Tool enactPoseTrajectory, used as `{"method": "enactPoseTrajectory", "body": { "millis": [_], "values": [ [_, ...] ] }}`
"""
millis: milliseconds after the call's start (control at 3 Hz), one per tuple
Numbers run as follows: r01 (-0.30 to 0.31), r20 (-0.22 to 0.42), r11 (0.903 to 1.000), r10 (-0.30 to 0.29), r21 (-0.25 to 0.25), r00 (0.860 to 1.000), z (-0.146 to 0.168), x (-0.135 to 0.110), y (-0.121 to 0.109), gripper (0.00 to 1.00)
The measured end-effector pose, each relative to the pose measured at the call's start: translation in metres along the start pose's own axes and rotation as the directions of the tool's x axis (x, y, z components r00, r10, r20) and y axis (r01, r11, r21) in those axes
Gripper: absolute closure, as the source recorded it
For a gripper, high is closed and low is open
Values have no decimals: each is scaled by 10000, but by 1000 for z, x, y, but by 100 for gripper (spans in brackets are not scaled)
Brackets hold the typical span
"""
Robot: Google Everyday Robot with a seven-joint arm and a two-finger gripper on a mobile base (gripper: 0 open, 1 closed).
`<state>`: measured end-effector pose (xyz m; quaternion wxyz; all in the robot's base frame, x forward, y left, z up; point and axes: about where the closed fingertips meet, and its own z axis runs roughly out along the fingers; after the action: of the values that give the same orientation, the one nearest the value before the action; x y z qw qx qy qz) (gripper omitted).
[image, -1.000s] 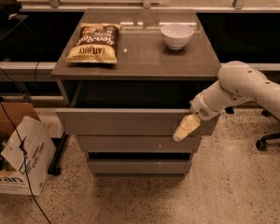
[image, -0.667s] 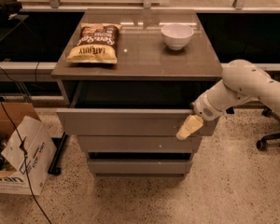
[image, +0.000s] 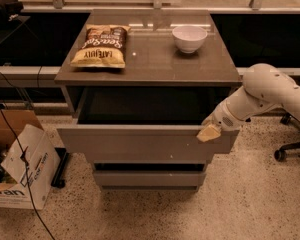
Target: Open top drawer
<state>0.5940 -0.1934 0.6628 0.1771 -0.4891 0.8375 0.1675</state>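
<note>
The white arm's cream-tipped tool [image: 209, 132] sits against the right end of the upper edge of the wide, grey-brown, flat-fronted top drawer [image: 140, 143]. I cannot tell whether the tool is released or clenched. The drawer stands pulled out, its dark inside showing. Above it, the grey table [image: 155, 66] carries a yellow-and-brown crisp bag [image: 100, 46] and 1 white ceramic bowl [image: 190, 37].

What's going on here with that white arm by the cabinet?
A robot's white arm is working on the top drawer of a small cabinet. Its gripper sits at the right end of the drawer's front panel, by the upper edge. The drawer is pulled well out, so its dark inside shows. On the cabinet top lie a bag of chips and a white bowl, both away from the arm.
</note>
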Motion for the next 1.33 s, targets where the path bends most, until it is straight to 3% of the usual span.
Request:
{"method": "enactPoseTrajectory", "body": {
  "millis": [333,667,1000,1333],
  "values": [
    [-300,-375,9994,294,-167,9989,-11,14,20,62],
    [-300,-375,9994,294,-167,9989,-11,14,20,39],
    [-876,-606,9953,850,-423,9945,-12,29,43,16],
    [-1176,-874,9911,1119,-627,9899,-5,40,57,0]
  ]
}}
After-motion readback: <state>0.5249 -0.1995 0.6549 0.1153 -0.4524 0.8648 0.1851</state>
